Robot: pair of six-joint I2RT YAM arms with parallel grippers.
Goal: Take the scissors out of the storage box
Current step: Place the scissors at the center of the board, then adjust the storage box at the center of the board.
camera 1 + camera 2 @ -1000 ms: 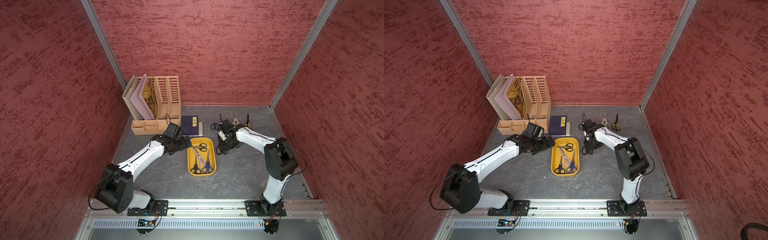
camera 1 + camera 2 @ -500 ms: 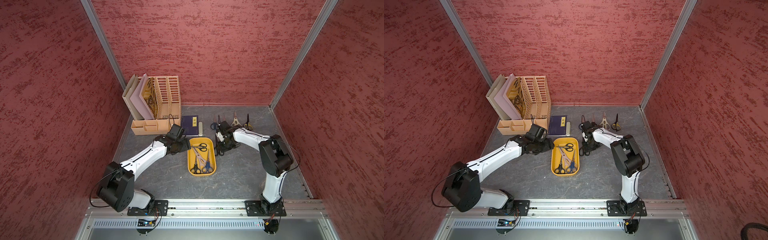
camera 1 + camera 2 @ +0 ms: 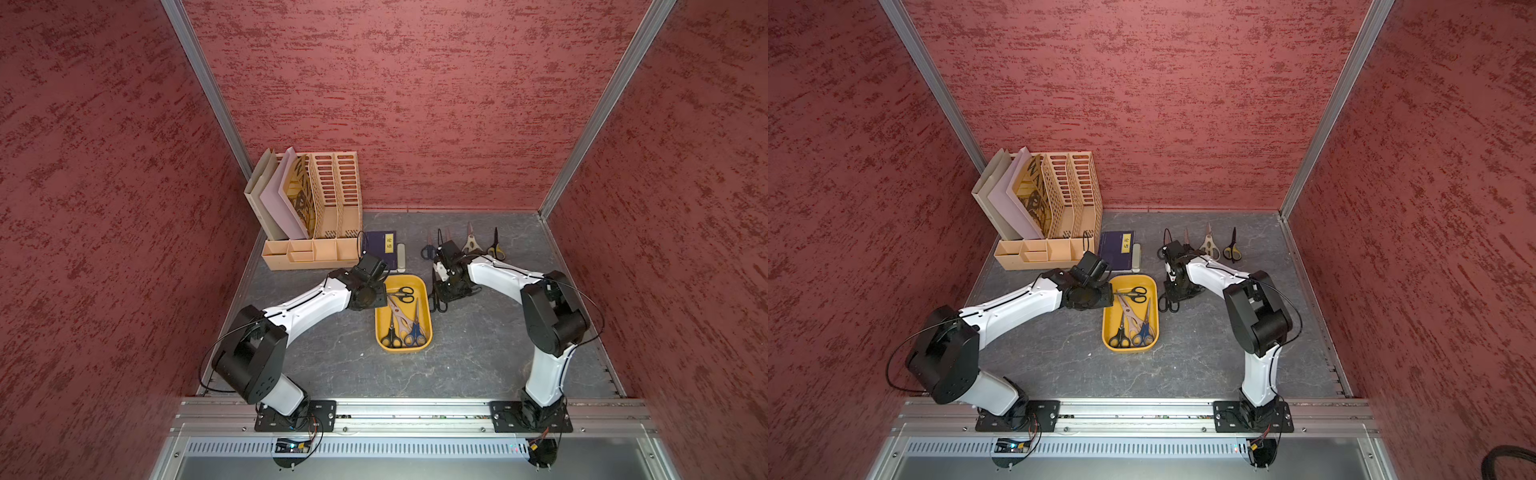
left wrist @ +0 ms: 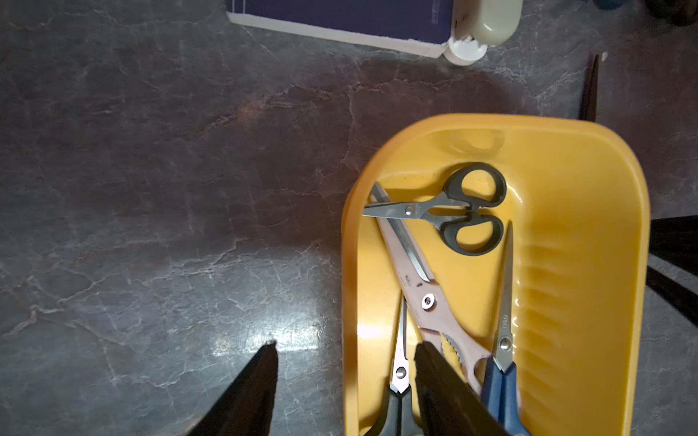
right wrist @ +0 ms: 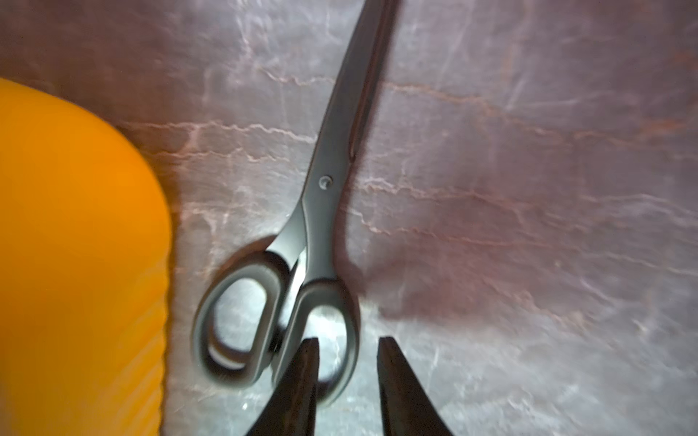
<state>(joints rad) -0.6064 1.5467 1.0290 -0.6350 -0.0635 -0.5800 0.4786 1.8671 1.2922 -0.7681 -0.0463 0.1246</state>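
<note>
Nearest me, the storage box (image 3: 402,348) lies mid-table, its length running 6 to 12 o'clock. Four scissors lie inside: a black pair (image 3: 391,338) and a blue pair (image 3: 415,336) with handles toward 6, a pink pair (image 4: 426,302) slanting between them, and a small black pair (image 4: 453,211) crosswise at the 12 end.

My left gripper (image 4: 345,351) sits at the box's 10 o'clock corner. Its jaws are parted and straddle the wall, one finger over the inside, one over the table (image 4: 151,188). I judge that is to steady the box. I cannot tell whether either finger touches it.

At the box's 3 o'clock a dark pair (image 5: 319,211) lies flat on the table, outside the box. My right gripper (image 5: 347,343) stands over its handles, jaws slack around one handle ring with daylight either side, gripping nothing.

Toward 1 o'clock a row of scissors (image 3: 469,243) points at the back wall; I take those as already removed. My right wrist covers part of the row, so I cannot count it.
</note>
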